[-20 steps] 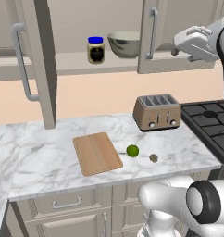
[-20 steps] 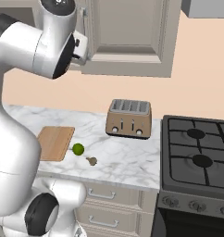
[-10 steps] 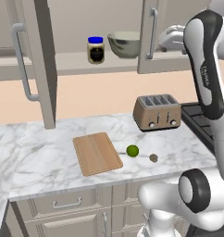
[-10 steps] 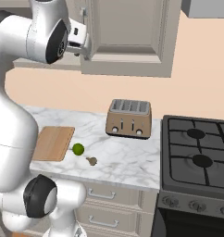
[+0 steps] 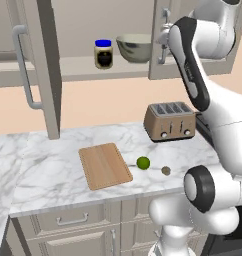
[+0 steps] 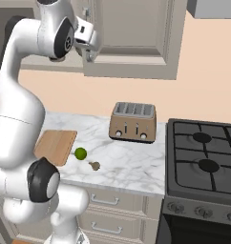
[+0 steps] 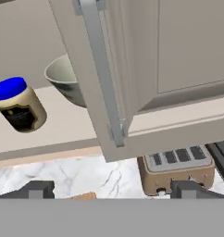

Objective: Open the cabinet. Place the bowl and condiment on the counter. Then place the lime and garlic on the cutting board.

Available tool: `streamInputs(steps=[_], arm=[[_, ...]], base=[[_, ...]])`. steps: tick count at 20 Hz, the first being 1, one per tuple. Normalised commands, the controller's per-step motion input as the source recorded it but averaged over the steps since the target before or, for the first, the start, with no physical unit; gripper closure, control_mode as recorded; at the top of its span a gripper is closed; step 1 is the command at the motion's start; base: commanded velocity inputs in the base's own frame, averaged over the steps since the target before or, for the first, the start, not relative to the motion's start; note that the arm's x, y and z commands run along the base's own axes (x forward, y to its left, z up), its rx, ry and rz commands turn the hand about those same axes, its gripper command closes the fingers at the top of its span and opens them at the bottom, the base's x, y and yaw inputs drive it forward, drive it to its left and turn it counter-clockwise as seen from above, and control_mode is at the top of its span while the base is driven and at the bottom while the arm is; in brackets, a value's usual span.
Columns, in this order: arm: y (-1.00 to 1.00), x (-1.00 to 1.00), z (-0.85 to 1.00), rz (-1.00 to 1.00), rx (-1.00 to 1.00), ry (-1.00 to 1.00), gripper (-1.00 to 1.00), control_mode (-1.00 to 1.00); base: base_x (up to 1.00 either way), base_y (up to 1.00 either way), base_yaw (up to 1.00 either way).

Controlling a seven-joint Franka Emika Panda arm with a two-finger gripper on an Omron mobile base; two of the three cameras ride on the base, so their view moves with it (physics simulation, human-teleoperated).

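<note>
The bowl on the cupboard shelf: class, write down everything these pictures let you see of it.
The bowl is wide, deep and round, a glossy pale grey-green that looks like glazed ceramic. It stands upright on the cabinet shelf, rim up; what it holds, if anything, cannot be seen. The blue-lidded condiment jar stands apart beside it on the same shelf. In the hand view the edge of the open cabinet door hides part of the bowl. Nothing but the shelf touches it.

Base views flank arm, share toaster (image 5: 170,121); hand view probably near cabinet (image 7: 132,69).
</note>
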Motion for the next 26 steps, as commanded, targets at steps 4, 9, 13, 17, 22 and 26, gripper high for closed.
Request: streamInputs(steps=[4,9,13,17,22,26], arm=[[0.00,0.80,-0.15,-0.02,0.08,-0.10,-1.00,-1.00],[-0.01,0.52,-0.07,0.00,0.06,-0.04,-1.00,-1.00],[-0.16,0.52,0.00,0.00,0.00,0.00,-1.00,-1.00],[-0.18,0.65,-0.03,0.00,0.00,0.00,-1.00,-1.00],[-0.04,0.47,-0.09,0.00,0.00,0.00,-1.00,-1.00],[0.00,0.04,0.00,0.00,0.00,0.00,1.00,-1.00]], base=[[0.00,0.00,0.00],[0.00,0.00,0.00],[0.00,0.00,0.00],[0.00,0.00,0.00],[0.00,0.00,0.00],[0.00,0.00,0.00]])
